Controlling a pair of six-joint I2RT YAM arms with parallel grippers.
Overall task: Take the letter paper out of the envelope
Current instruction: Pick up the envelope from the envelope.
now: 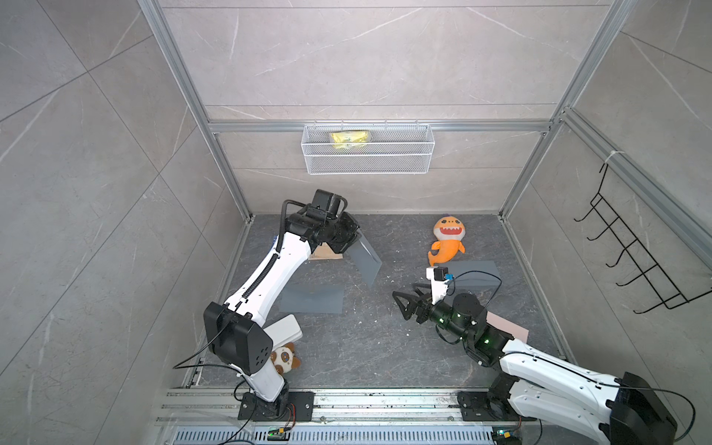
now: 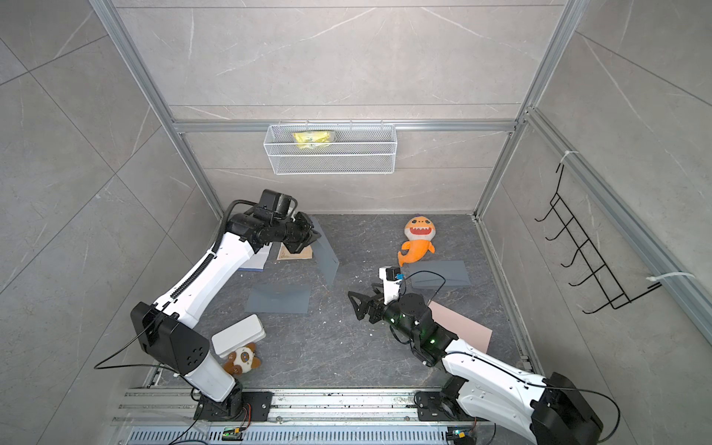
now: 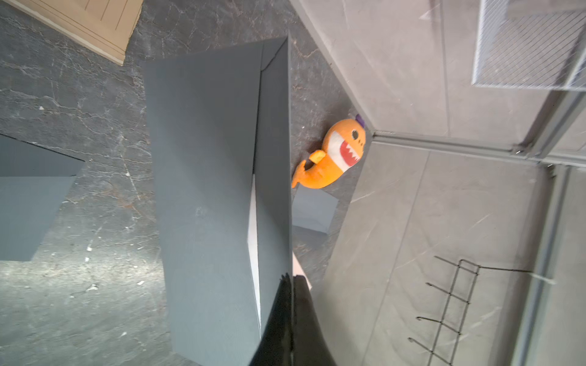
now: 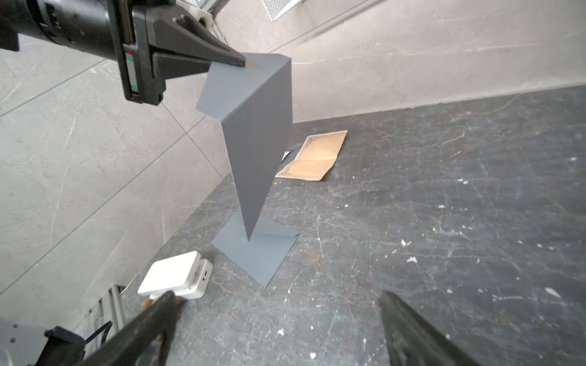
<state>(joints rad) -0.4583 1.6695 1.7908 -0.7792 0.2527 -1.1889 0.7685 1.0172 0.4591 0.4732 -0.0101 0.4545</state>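
My left gripper (image 1: 356, 235) (image 2: 316, 235) (image 3: 291, 280) is shut on a corner of a grey envelope (image 1: 366, 259) (image 2: 328, 256) (image 3: 206, 190) (image 4: 255, 126), which hangs tilted above the floor at the back left. A thin white edge of the letter paper (image 3: 254, 253) shows in the envelope's slot in the left wrist view. My right gripper (image 1: 399, 306) (image 2: 354, 306) (image 4: 276, 299) is open and holds nothing. It hovers right of centre, pointing left toward the hanging envelope and well apart from it.
Two other grey envelopes (image 1: 310, 298) (image 1: 476, 273) lie flat on the floor. A tan lined sheet (image 4: 312, 157) and a pink sheet (image 1: 506, 325) lie there too. An orange shark plush (image 1: 447, 240), a white box (image 1: 285, 327) and a panda plush (image 1: 285, 358) are near the edges.
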